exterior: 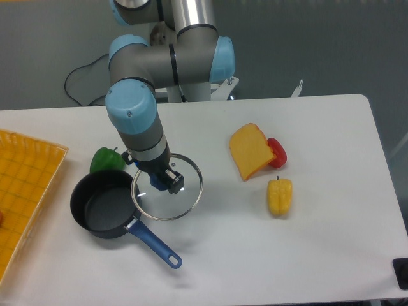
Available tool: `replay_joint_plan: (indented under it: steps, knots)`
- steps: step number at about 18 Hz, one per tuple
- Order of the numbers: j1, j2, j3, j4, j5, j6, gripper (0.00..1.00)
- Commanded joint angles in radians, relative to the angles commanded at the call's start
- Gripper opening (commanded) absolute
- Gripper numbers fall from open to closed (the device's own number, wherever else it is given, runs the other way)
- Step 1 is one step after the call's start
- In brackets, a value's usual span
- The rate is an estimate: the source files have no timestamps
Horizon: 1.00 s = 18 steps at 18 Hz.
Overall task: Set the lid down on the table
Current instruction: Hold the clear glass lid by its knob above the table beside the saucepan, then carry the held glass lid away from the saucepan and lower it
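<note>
At the far left edge a yellow gridded tray (pixel 25 185) lies on the white bench (pixel 331 242), cut off by the frame. Right of it a green bell pepper (pixel 106 159) sits just behind a dark saucepan (pixel 102 207), whose blue handle (pixel 155 244) runs down and to the right toward the front edge. The round glass lid (pixel 182 201), clear with a thin metal rim, hangs beside the pan on its right, its left edge overlapping the pan's rim; it is held well above the bench. The arm reaches down from the back, and the pincer (pixel 160 180) is over the middle of the lid, its dark fingers closed around the small blue knob there. Farther right, well apart from the lid, a slice of orange toast-shaped toy bread (pixel 250 151) lies on the bench with a red pepper (pixel 278 152) touching its right side. Just in front of these lies a yellow bell pepper (pixel 280 196). At the lower right corner a small dark object (pixel 401 273) is cut off by the frame.
</note>
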Motion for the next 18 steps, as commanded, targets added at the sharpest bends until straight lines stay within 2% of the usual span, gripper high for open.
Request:
replay_joint_plan:
  steps: [11, 15, 18]
  knots:
    - [-0.003, -0.023, -0.017, 0.032, 0.003, -0.005, 0.59]
    - [-0.003, -0.075, -0.008, 0.049, 0.003, 0.000, 0.59]
    - [-0.005, -0.083, -0.006, 0.086, 0.005, -0.002, 0.59]
